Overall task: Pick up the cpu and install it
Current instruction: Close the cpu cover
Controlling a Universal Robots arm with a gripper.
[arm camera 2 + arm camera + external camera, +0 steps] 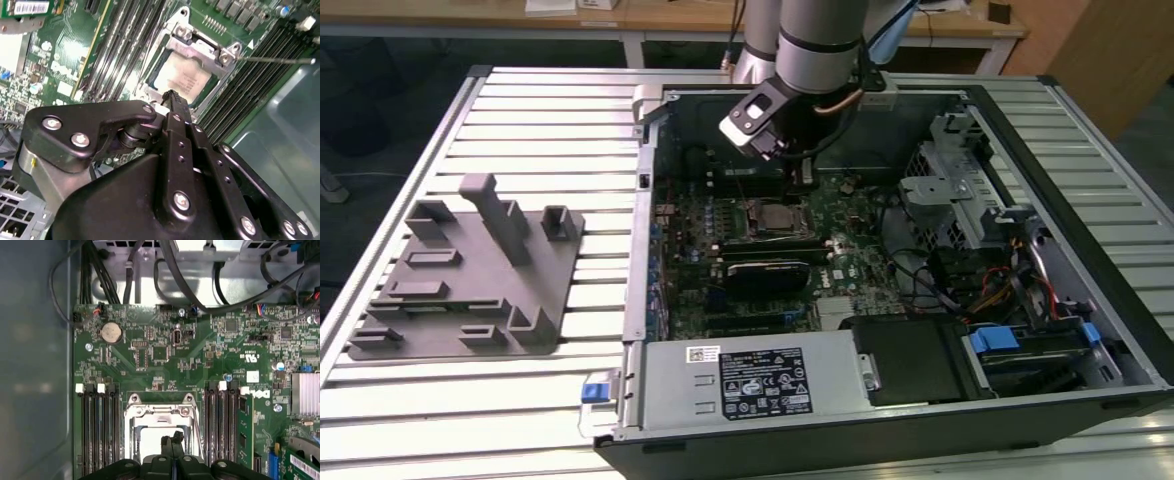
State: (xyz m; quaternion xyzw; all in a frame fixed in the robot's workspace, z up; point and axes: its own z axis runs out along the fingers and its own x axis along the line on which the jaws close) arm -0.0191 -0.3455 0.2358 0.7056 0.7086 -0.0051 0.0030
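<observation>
Just under black jaws, pressed together and empty, shiny silver square cpu sits in metal-rimmed socket frame.

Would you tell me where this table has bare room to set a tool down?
The slatted table is bare between the grey fixture and its near edge, and in the strip between fixture and computer case. Inside the case it is crowded: the arm over the cpu, memory slots beside it, cables.
</observation>
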